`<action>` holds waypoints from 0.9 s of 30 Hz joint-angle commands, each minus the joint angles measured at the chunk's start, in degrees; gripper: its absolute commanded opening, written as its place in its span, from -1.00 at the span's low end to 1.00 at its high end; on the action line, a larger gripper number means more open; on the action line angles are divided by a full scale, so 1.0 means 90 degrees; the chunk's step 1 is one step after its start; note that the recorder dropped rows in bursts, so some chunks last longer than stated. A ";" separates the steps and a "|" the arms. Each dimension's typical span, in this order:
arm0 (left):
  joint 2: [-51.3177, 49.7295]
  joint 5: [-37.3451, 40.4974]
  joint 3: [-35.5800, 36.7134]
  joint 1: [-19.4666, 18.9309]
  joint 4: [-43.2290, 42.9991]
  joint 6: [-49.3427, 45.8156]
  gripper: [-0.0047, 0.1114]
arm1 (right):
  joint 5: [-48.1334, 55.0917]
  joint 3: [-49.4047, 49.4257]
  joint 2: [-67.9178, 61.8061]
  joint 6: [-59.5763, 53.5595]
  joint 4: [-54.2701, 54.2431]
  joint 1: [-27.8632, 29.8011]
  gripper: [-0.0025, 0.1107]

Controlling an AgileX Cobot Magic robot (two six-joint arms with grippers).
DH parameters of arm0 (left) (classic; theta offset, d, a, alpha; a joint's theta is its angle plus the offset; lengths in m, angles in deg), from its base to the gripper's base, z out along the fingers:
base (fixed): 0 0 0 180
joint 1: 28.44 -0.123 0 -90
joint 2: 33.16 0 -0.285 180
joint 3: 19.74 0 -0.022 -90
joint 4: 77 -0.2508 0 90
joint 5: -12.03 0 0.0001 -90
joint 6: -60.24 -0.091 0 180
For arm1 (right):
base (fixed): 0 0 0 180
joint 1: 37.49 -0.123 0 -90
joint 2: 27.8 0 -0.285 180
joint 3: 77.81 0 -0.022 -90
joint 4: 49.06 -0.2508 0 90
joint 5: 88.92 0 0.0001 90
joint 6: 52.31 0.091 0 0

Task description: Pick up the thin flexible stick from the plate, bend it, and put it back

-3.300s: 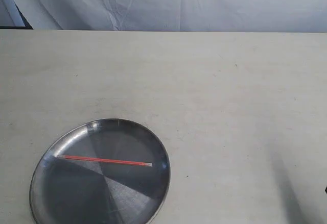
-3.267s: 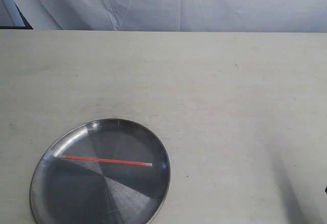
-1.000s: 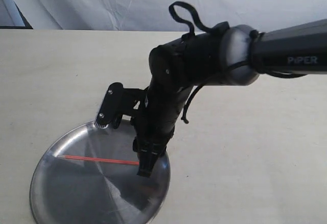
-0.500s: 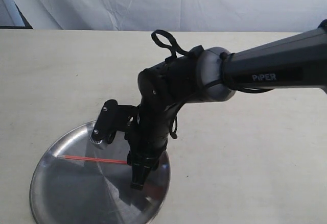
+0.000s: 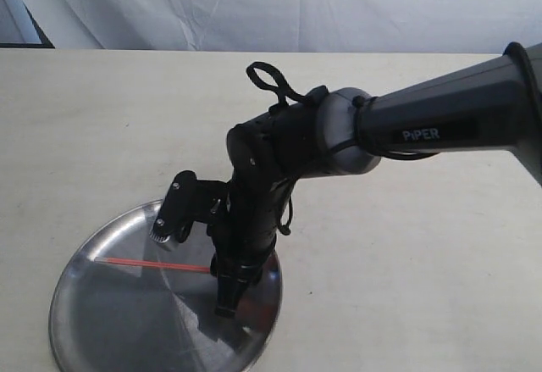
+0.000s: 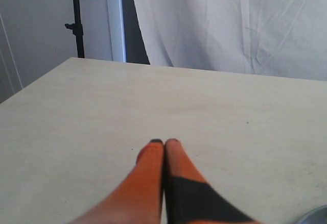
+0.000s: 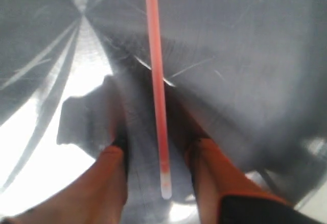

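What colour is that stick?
The stick is red-orange with a whitish tip; clearest in right wrist view.

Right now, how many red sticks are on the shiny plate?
1. The thin red-orange stick lies flat on the round shiny silver metal plate, pale tip inside the open right hand. The arm may hide more.

In the exterior view I have the plate (image 5: 76, 304) at the table's (image 5: 406, 262) lower left, the thin flexible stick (image 5: 152, 263) lying across it left to right, and the right gripper (image 7: 155, 150) straddling the stick's right end.
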 commanded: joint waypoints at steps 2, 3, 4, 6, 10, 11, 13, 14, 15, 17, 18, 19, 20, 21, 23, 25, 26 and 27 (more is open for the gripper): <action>0.0036 0.0009 0.0025 -0.0001 0.0000 -0.0004 -0.92 | 0.0012 -0.0024 -0.0072 -0.0001 0.0379 -0.0003 -0.71; 0.0036 0.0009 0.0025 -0.0001 0.0000 -0.0004 -0.92 | 0.0043 -0.0024 -0.0072 -0.0001 0.0440 -0.0003 -0.82; 0.0036 0.0009 0.0025 -0.0001 0.0000 -0.0004 -0.92 | 0.0083 -0.0024 -0.0072 -0.0001 0.0474 -0.0003 -0.95; 0.0036 0.0009 0.0025 -0.0001 0.0000 -0.0004 -0.92 | 0.0149 -0.0024 -0.0072 -0.0001 0.0526 -0.0003 -0.97; 0.0036 0.0009 0.0025 -0.0001 0.0000 -0.0004 -0.92 | 0.0164 -0.0024 -0.0072 -0.0001 0.0605 -0.0003 -0.97; 0.0036 0.0009 0.0025 -0.0001 0.0000 -0.0004 -0.92 | 0.0164 -0.0024 -0.0072 -0.0001 0.0621 -0.0003 -0.97; 0.0036 0.0009 0.0025 -0.0001 0.0000 -0.0004 -0.92 | 0.0152 -0.0024 -0.0060 -0.0001 0.0619 -0.0003 -0.97; 0.0036 0.0009 0.0025 -0.0001 0.0000 -0.0004 -0.92 | 0.0136 -0.0024 -0.0059 -0.0001 0.0619 -0.0003 -0.97; 0.0036 0.0009 0.0025 -0.0001 0.0000 -0.0004 -0.92 | 0.0088 -0.0024 -0.0018 -0.0001 0.0619 -0.0003 -0.97; 0.0036 0.0009 0.0025 -0.0001 0.0000 -0.0004 -0.92 | -0.0007 -0.0024 0.0033 -0.0001 0.0619 -0.0003 -0.97; 0.0036 0.0009 0.0025 -0.0001 0.0000 -0.0004 -0.92 | -0.0055 -0.0024 0.0077 -0.0001 0.0619 -0.0003 -0.97; 0.0036 0.0009 0.0025 -0.0001 0.0000 -0.0004 -0.92 | -0.0123 -0.0024 0.0102 -0.0001 0.0619 -0.0003 -0.97; 0.0036 0.0009 0.0025 -0.0001 0.0000 -0.0004 -0.92 | -0.0177 -0.0024 0.0129 -0.0029 0.0619 -0.0003 -0.97; 0.0036 0.0009 0.0025 -0.0001 0.0000 -0.0004 -0.92 | -0.0206 -0.0024 0.0143 -0.0044 0.0619 -0.0003 -0.97; 0.0036 0.0009 0.0025 -0.0001 0.0000 -0.0004 -0.92 | -0.0260 -0.0024 0.0191 -0.0096 0.0619 -0.0003 -0.97; 0.0036 0.0009 0.0025 -0.0001 0.0000 -0.0004 -0.92 | -0.0274 -0.0024 0.0190 -0.0097 0.0619 -0.0003 -0.97; 0.0036 0.0009 0.0025 -0.0001 0.0000 -0.0004 -0.92 | -0.0273 -0.0024 0.0205 -0.0123 0.0619 -0.0003 -0.97; 0.0036 0.0009 0.0025 -0.0001 0.0000 -0.0004 -0.92 | -0.0273 -0.0024 0.0205 -0.0161 0.0619 -0.0003 -0.97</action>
